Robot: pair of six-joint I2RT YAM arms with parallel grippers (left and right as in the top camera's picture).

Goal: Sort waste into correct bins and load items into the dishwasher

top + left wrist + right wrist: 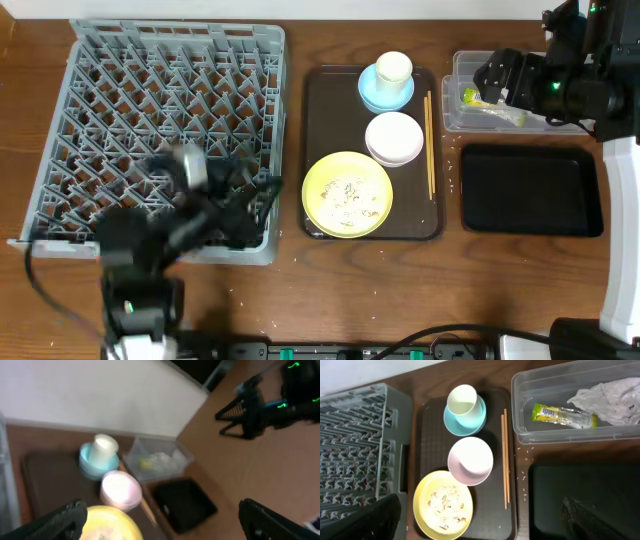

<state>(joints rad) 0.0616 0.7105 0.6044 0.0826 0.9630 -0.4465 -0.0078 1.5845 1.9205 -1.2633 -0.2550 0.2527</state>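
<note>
Crumbs sit on the yellow plate on the brown tray; napkin and wrapper already lie in the clear tub. Right gripper hangs over that tub, jaws wide and empty: best pinch the plate's near rim, then tip slowly over the black tray

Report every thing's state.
Clear rectangular plastic tub, holds white paper napkin, yellow-green wrapper.
Pale yellow plate, carries crumbs.
Cream cup, upright in light blue bowl.
Pinkish-white bowl, upright, empty.
Grey plastic dish rack, no dishes seen.
Shallow black tray, empty.
Left gripper, open.
Right gripper, open.
</note>
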